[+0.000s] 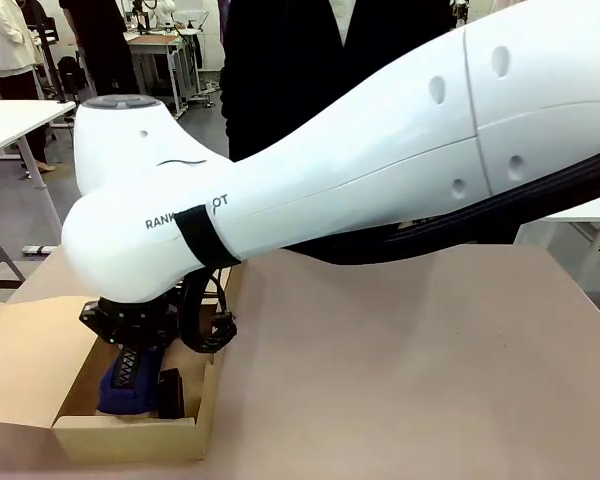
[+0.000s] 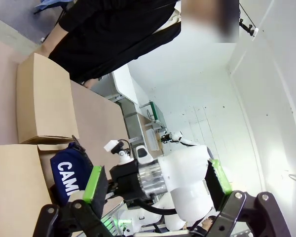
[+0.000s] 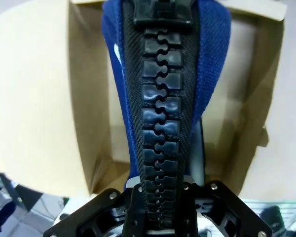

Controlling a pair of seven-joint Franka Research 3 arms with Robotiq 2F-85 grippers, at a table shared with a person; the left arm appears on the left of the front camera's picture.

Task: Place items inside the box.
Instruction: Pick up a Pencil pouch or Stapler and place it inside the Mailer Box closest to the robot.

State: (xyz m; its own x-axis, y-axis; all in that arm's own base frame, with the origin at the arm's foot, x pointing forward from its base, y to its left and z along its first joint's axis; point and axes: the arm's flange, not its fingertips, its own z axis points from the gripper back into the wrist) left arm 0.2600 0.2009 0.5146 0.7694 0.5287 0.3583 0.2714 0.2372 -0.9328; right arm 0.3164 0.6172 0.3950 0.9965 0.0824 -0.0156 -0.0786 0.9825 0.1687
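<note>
The right gripper [image 3: 160, 215] clamps the navy pencil case [image 3: 163, 98] by its zip edge, apparently so it hangs upright directly below, inside the box [image 1: 130, 437]. The left gripper [image 2: 155, 180] stands open, empty.

Bright, even indoor light; soft shadows inside box [image 1: 130, 438]; wrist views warped at edges; pencil case [image 3: 160, 123] close-up sharp.
</note>
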